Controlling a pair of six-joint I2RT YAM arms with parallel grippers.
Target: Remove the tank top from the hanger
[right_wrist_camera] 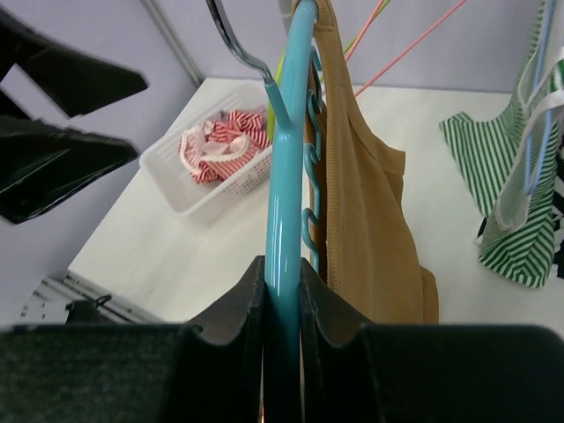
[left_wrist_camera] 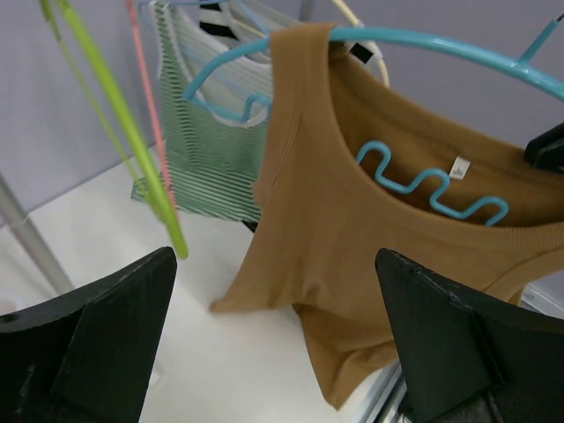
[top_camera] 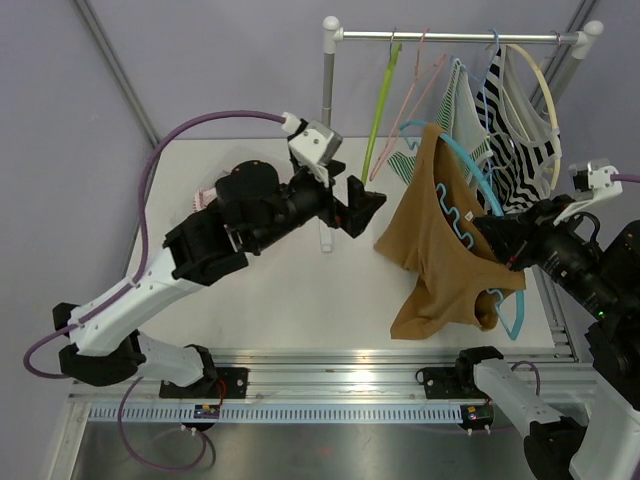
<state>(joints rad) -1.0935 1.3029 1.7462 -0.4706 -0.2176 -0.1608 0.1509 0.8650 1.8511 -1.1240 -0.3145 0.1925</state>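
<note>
One tan tank top (top_camera: pixel 435 250) hangs on a blue hanger (top_camera: pixel 462 155), with one shoulder draped over the hanger's curved bar. Its lower part sags toward the right side of the desk (top_camera: pixel 300 290).

Position relative to the pincers:
- The garment lies between the two pincers.
- The right pincer (top_camera: pixel 500 245) is just beside the cloth on its right.
- The left pincer (top_camera: pixel 365 205) faces the cloth from the left and is apart from it.

Labels: the left wrist view shows a small white tag (left_wrist_camera: pixel 458 166) sewn inside the neckline, next to the hanger's wavy inner bar. Its print is too small to read.

Pincer states:
- The right pincer (right_wrist_camera: pixel 282 273) is clenched on the blue hanger (right_wrist_camera: pixel 286 176), with the bar pinched between both fingers. The tank top (right_wrist_camera: pixel 361 194) runs along the bar's right side.
- The left pincer (left_wrist_camera: pixel 273 264) is released, jaws spread wide, grasping nothing and aimed at the tank top (left_wrist_camera: pixel 352 247).

Surroundings:
- A rail (top_camera: pixel 450 37) behind carries a green hanger (top_camera: pixel 382 100), a pink hanger (top_camera: pixel 415 85) and striped garments (top_camera: pixel 510 130).
- A white basket (right_wrist_camera: pixel 211 159) of red-striped cloth stands on the desk
</note>
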